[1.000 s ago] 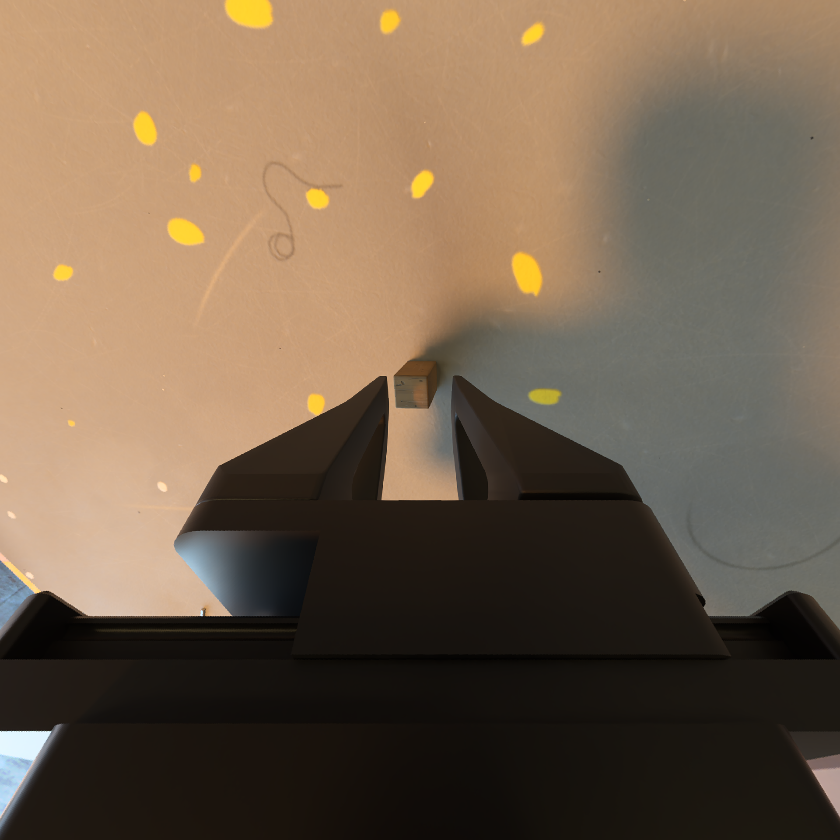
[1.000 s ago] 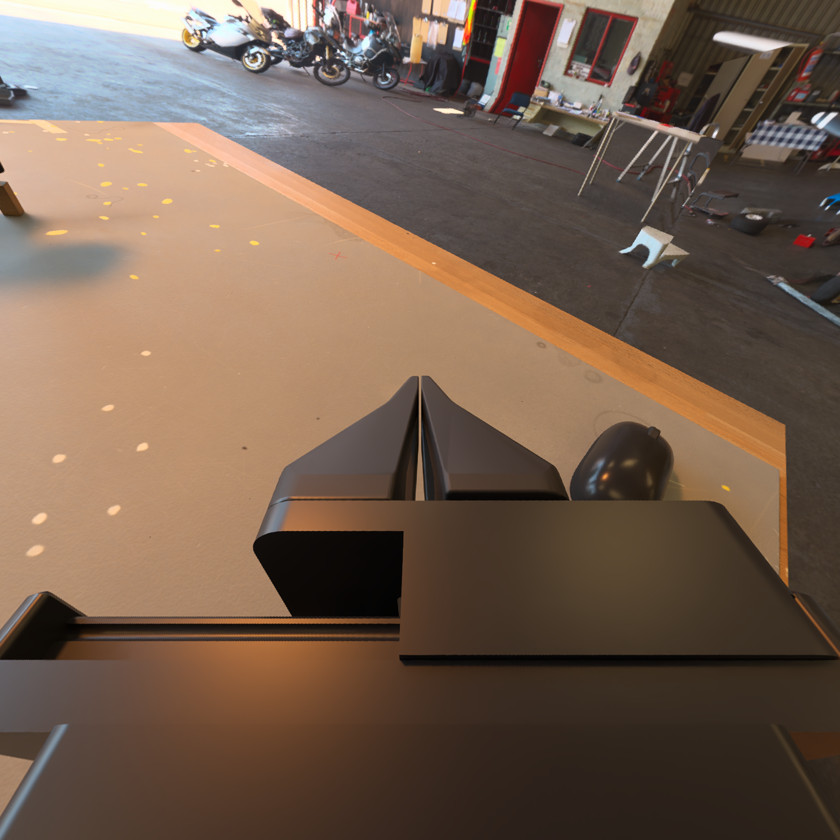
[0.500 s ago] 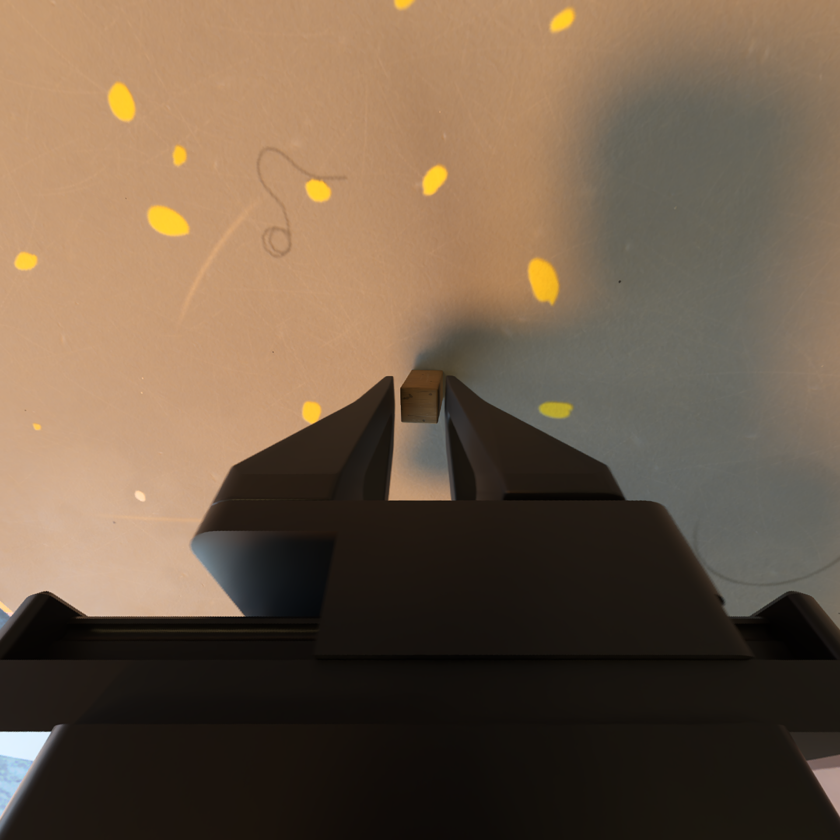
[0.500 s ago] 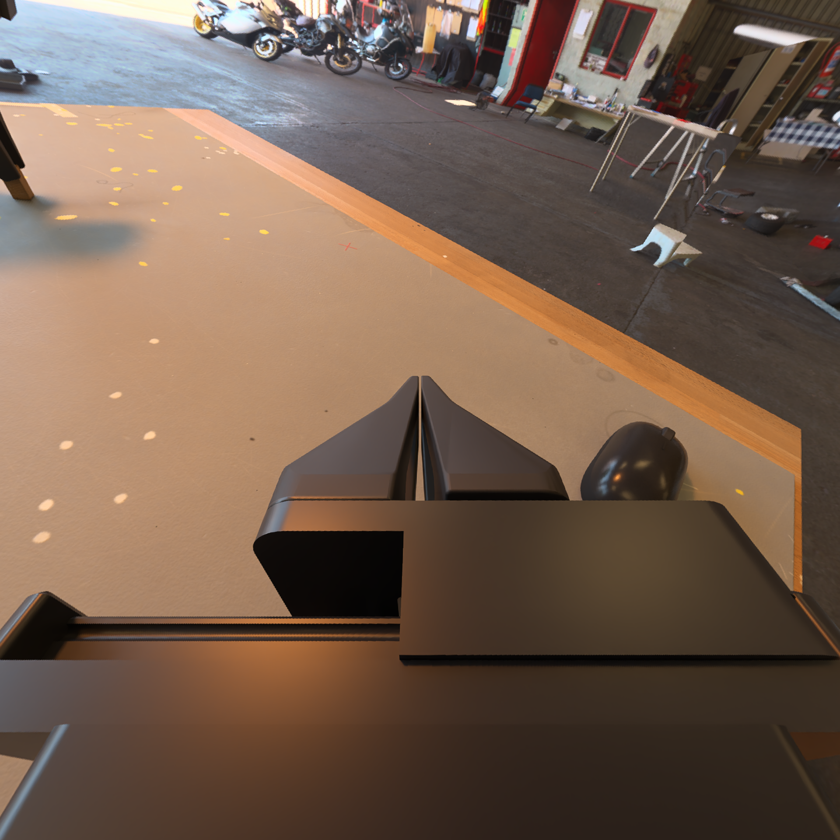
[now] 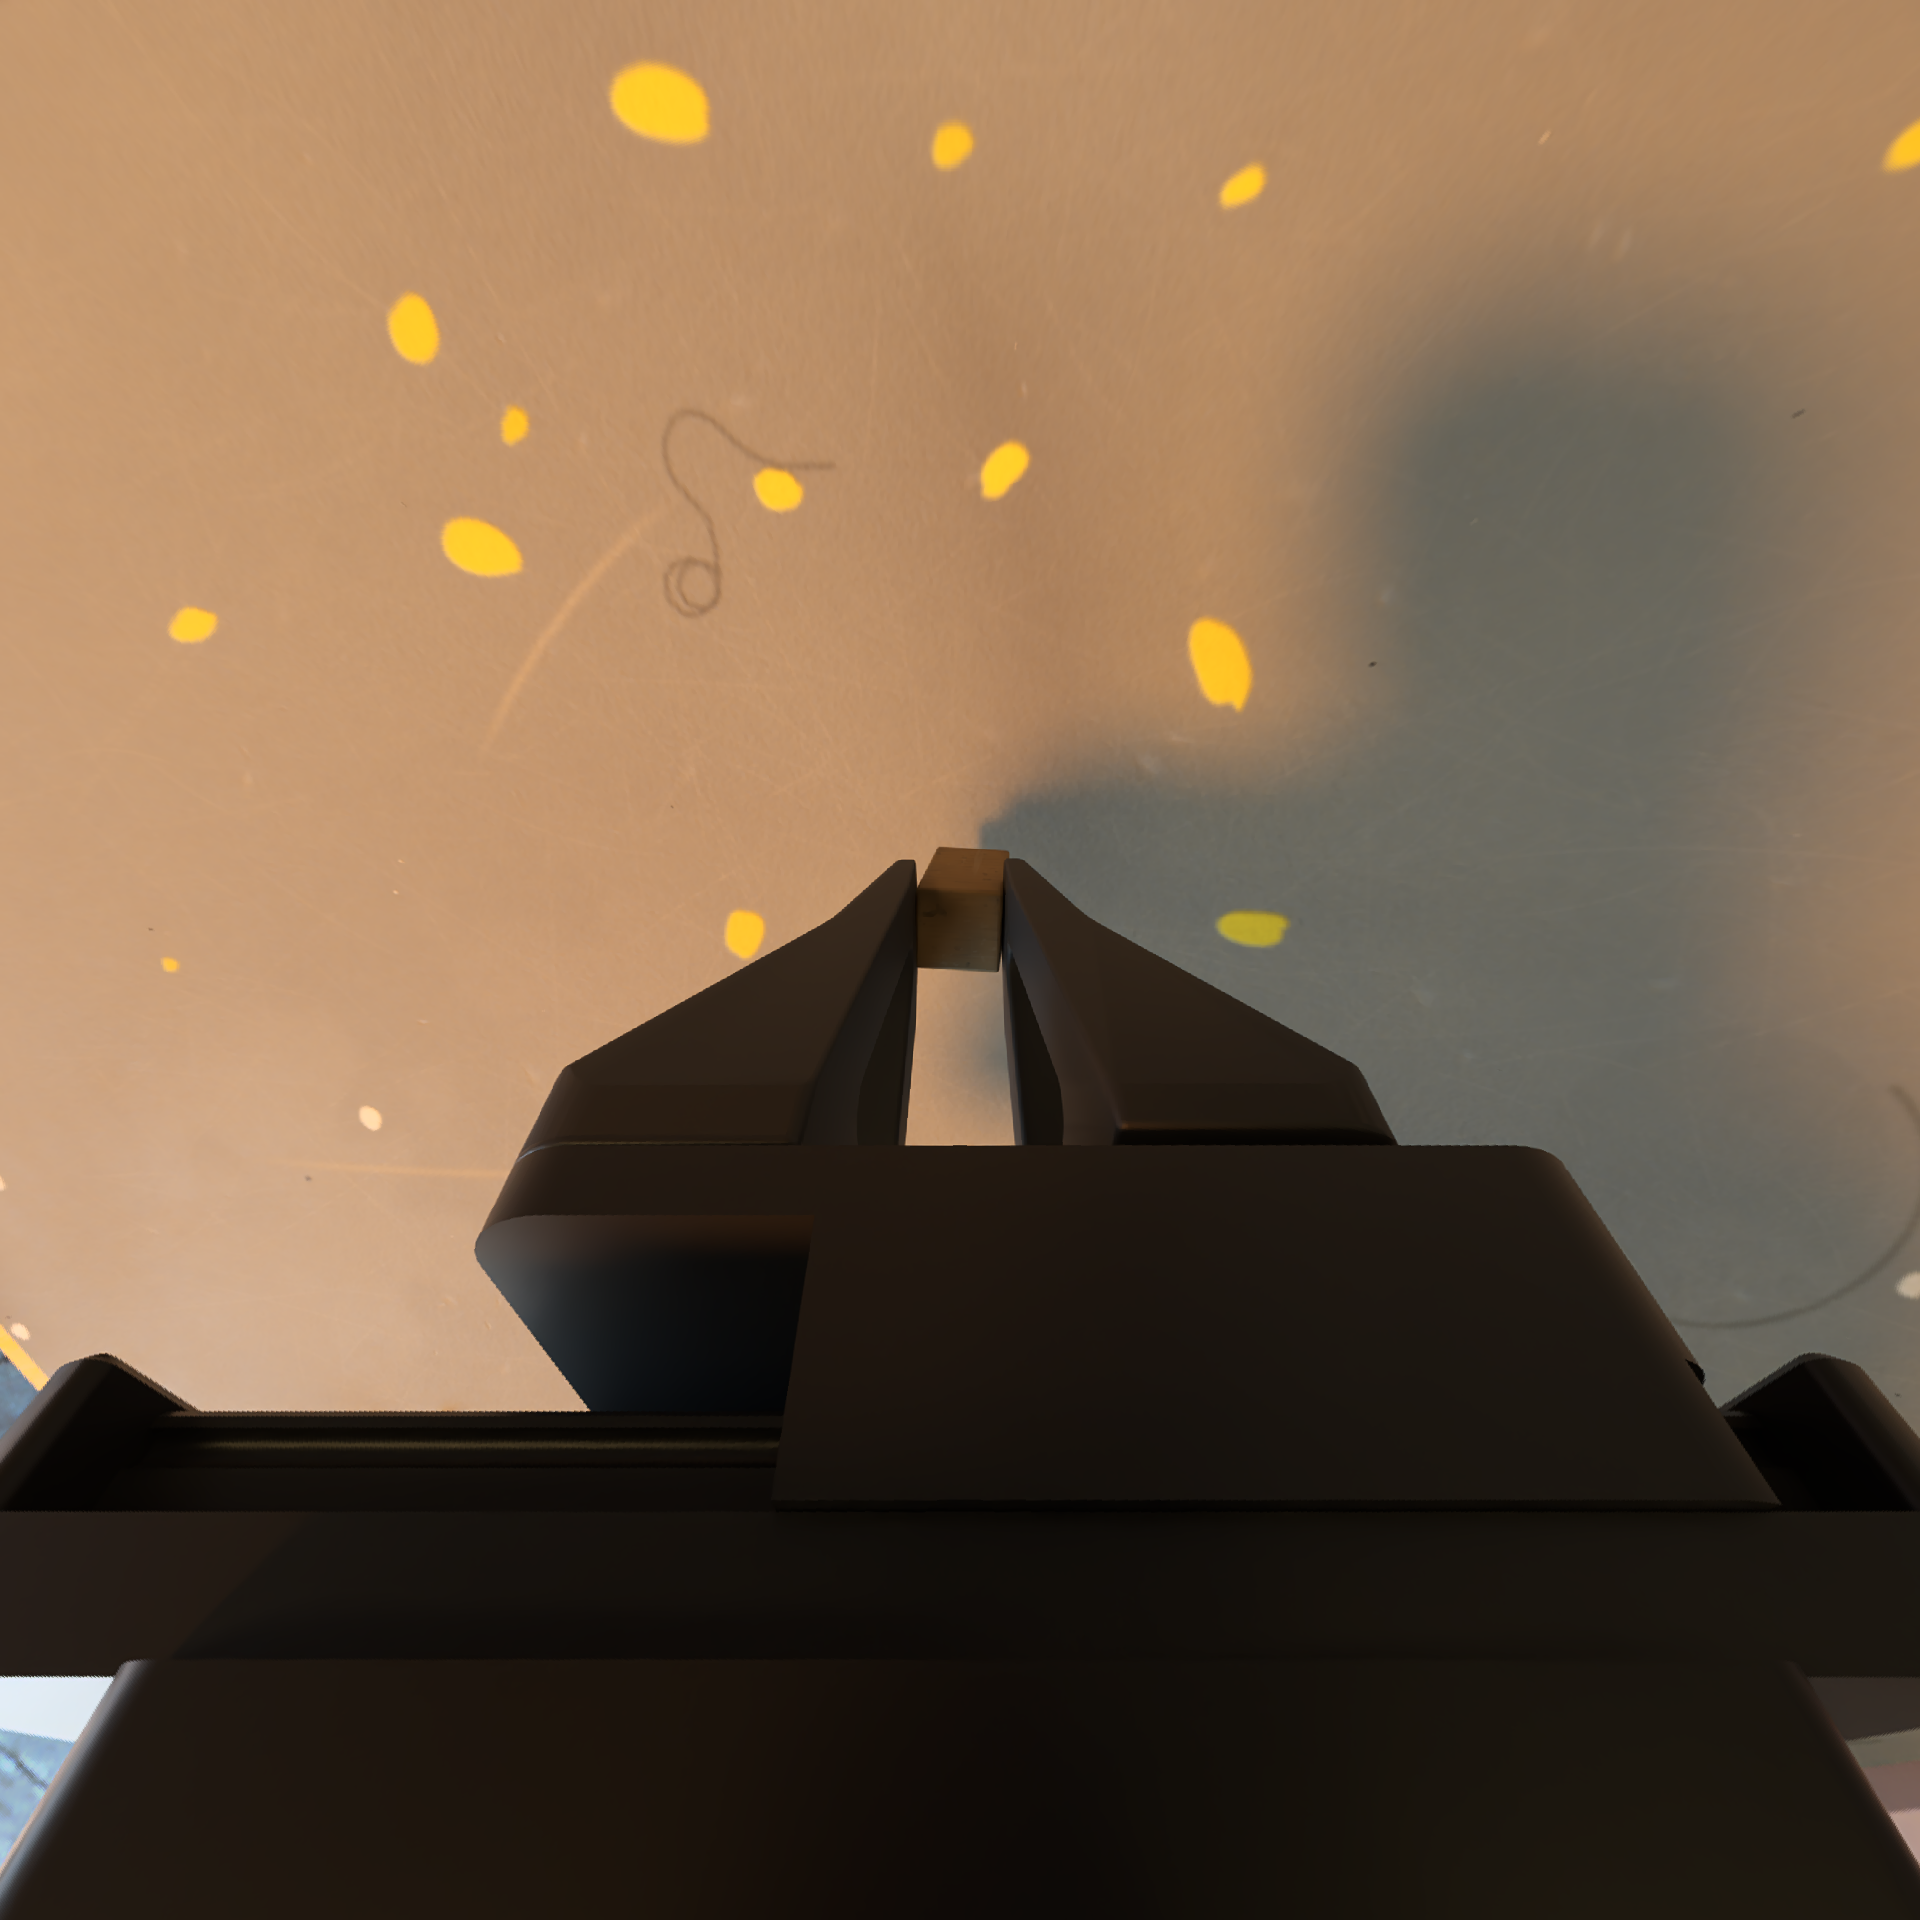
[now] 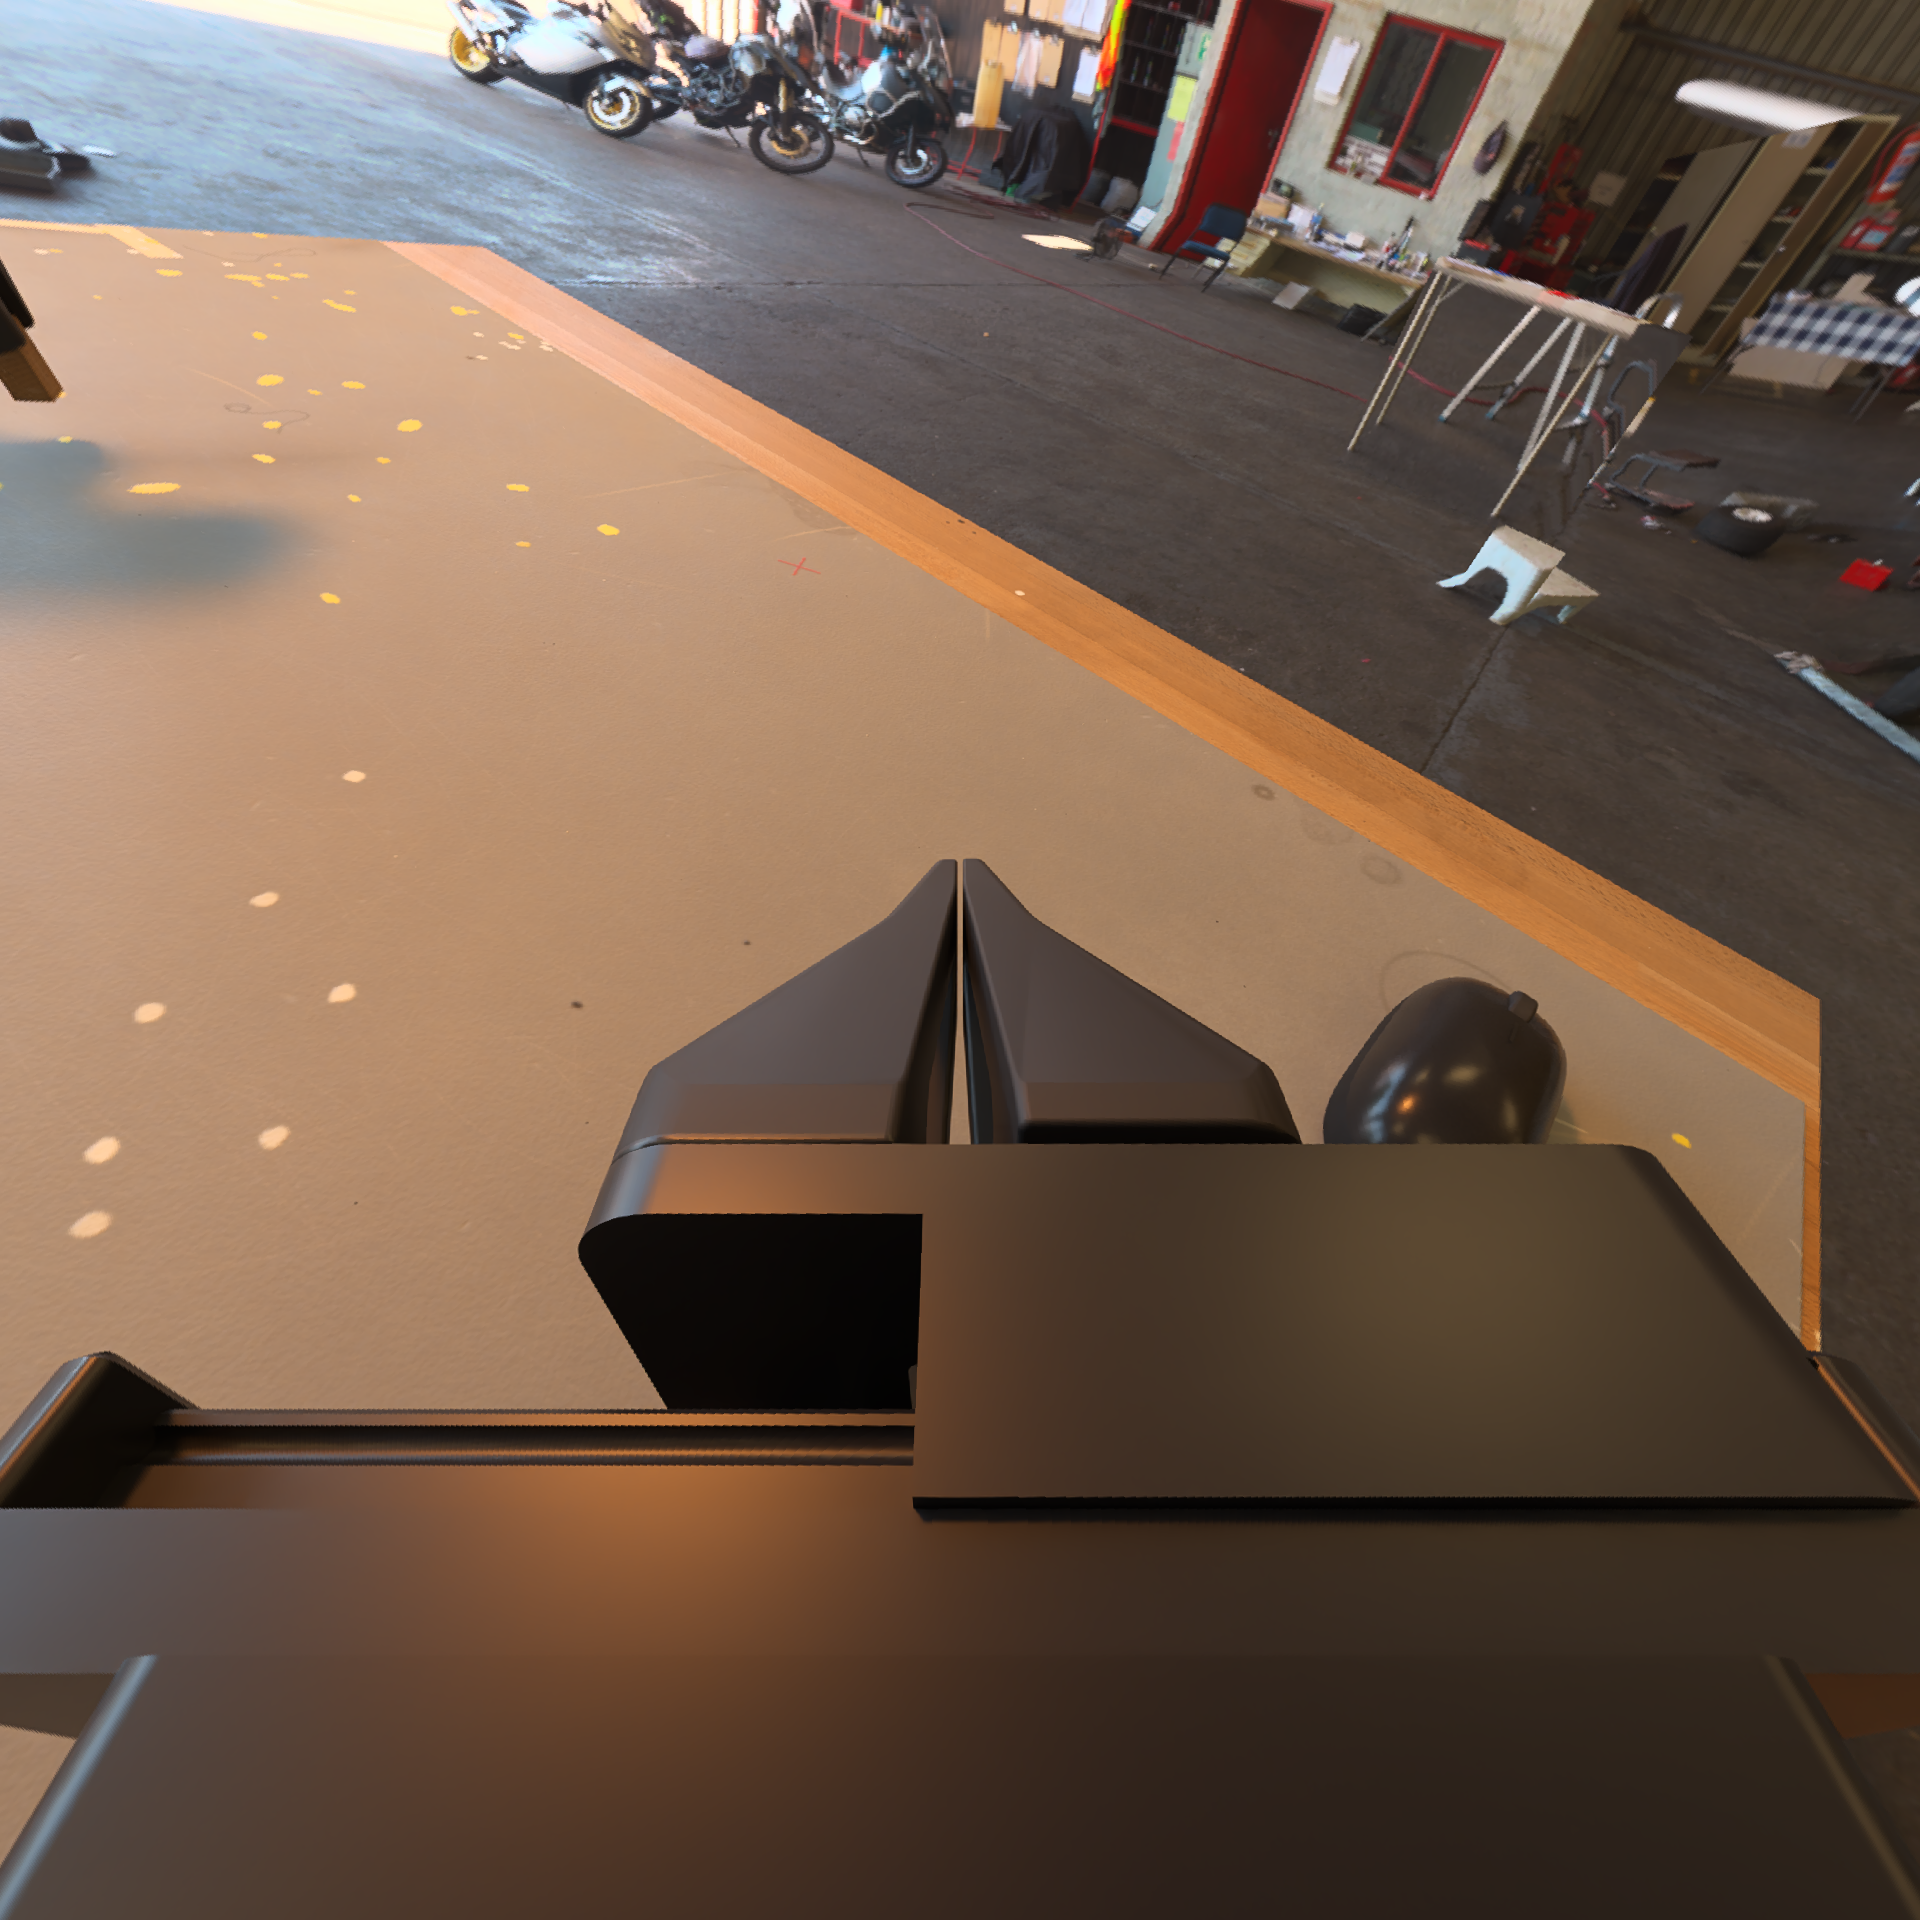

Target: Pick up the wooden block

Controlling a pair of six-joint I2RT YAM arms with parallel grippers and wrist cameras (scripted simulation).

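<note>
The small wooden block (image 5: 961,914) sits clamped between the tips of my left gripper (image 5: 961,883), which is shut on it over the tan tabletop (image 5: 727,790). Both fingers touch the block's sides. In the right wrist view the block (image 6: 29,369) shows at the far left edge, held a little above the table with the arm's shadow (image 6: 135,540) below it. My right gripper (image 6: 958,868) is shut and empty, low over the near right part of the table.
A black computer mouse (image 6: 1449,1065) lies just right of my right gripper, near the table's wooden edge (image 6: 1143,644). Yellow spots and a pencil scribble (image 5: 691,520) mark the tabletop. Past the edge is a workshop floor with motorbikes (image 6: 727,94).
The left fingers closed from either side of the block onto it, and the block has risen slightly off the table. The right gripper stayed shut and its view shifted a little.
</note>
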